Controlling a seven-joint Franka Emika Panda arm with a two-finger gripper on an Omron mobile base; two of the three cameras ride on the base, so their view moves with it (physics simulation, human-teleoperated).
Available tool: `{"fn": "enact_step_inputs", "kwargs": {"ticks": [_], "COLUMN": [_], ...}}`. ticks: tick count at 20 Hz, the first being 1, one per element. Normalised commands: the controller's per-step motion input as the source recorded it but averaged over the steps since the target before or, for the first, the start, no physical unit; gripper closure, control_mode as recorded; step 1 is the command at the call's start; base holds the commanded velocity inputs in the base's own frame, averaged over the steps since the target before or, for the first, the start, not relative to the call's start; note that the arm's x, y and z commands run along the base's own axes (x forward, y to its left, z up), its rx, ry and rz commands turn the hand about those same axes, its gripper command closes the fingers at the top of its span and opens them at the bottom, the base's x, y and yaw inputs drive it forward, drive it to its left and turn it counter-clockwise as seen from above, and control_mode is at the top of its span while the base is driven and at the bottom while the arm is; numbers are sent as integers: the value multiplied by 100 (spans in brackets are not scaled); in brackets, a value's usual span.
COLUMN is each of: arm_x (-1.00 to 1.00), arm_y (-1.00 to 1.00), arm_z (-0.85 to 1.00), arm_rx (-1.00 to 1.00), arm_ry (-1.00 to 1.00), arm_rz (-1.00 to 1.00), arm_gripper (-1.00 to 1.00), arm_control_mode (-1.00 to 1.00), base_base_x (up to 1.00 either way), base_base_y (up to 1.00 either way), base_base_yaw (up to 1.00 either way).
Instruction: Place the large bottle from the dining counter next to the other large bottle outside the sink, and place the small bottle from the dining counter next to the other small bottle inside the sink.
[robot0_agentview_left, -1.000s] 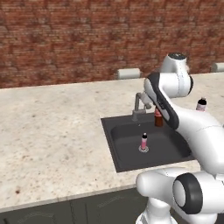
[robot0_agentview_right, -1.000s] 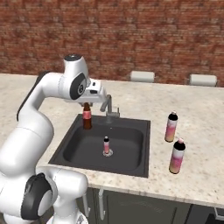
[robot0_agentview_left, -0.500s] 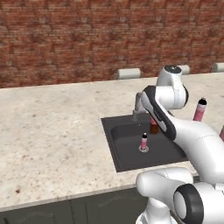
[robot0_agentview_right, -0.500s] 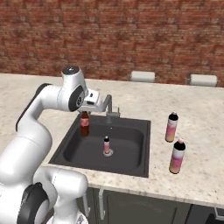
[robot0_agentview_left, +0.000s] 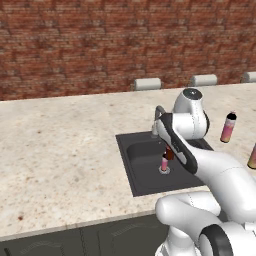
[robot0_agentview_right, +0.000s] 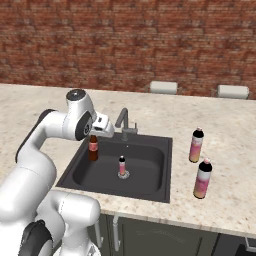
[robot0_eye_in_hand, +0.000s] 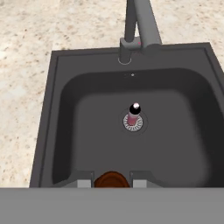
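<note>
My gripper (robot0_agentview_right: 94, 137) is shut on the neck of the small bottle (robot0_agentview_right: 93, 149), dark brown-red, which hangs upright inside the sink (robot0_agentview_right: 148, 186) near its left wall. In the hand view the bottle's round top (robot0_eye_in_hand: 112, 179) sits between my gripper's (robot0_eye_in_hand: 112, 183) fingertips (robot0_eye_in_hand: 85, 183). The other small bottle (robot0_agentview_right: 121, 166), pale with a pink base, stands on the drain (robot0_eye_in_hand: 133, 114) a short way off. On the counter right of the sink stand the other large bottle (robot0_agentview_right: 196, 145), mostly pink, and the large bottle (robot0_agentview_right: 203, 179), yellow-orange low down, close together.
A grey faucet (robot0_agentview_right: 123, 123) rises at the sink's back rim, close to my hand. Speckled beige counter (robot0_agentview_left: 60, 150) spreads on both sides. A brick wall (robot0_agentview_right: 125, 40) runs behind, with white stool cushions (robot0_agentview_right: 163, 87) at the counter's far edge.
The arm has come down and carried the small bottle from beside the faucet top into the basin. The other bottles have not moved.
</note>
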Motion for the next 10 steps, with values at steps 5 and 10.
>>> {"fn": "enact_step_inputs", "kwargs": {"ticks": [5, 10], "arm_x": [0, 0], "arm_y": [12, 13], "arm_z": [-24, -21], "arm_rx": [0, 0], "arm_ry": [-3, -3], "arm_rz": [-2, -2], "arm_gripper": [100, 100], "arm_control_mode": [-100, -100], "base_base_x": [0, 0], "base_base_y": [0, 0], "base_base_yaw": [0, 0]}}
